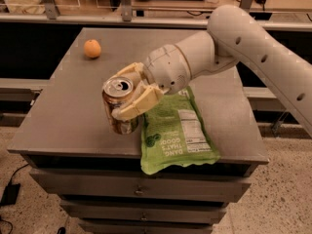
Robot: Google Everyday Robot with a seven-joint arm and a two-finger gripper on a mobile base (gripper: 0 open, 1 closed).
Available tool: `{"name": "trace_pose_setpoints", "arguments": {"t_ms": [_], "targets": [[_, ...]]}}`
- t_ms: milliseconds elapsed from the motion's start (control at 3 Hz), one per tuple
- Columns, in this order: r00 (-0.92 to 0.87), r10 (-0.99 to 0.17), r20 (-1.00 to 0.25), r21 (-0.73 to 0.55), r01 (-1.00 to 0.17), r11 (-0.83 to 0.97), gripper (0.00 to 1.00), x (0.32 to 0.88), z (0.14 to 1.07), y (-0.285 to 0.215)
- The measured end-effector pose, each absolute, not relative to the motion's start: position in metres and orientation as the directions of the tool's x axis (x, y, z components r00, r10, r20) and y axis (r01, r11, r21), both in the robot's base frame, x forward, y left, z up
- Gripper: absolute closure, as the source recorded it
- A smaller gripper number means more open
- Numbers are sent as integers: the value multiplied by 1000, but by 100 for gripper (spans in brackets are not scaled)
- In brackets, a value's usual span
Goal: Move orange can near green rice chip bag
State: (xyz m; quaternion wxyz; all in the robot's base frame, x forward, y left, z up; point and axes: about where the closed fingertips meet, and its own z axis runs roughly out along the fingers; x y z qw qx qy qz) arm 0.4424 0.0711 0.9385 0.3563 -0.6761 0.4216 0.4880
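The orange can (118, 106), coppery brown with a silver top and pull tab, is tilted just above the front left of the grey table (63, 116), just left of the green rice chip bag. The green rice chip bag (175, 133) lies flat at the table's front edge, with white text and a nutrition label, its front end hanging slightly over. My gripper (127, 94) comes in from the right and is opening around the can, one cream finger across its front and one behind its top.
A round orange fruit (92, 48) sits at the table's back left. The white arm (243, 43) crosses the table's right side above the bag. Drawers are below the tabletop. A rail runs behind the table.
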Motion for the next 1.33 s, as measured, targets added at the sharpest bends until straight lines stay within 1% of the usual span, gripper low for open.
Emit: {"name": "trace_pose_setpoints", "arguments": {"t_ms": [333, 667, 1000, 1333], "targets": [[166, -223, -961, -62, -910, -410, 53, 436, 931, 75], [161, -256, -953, -49, -918, -395, 22, 441, 914, 76], [162, -273, -948, -47, -922, -384, 1, 445, 906, 75], [137, -285, -948, -28, -934, -355, 0, 455, 900, 71]]}}
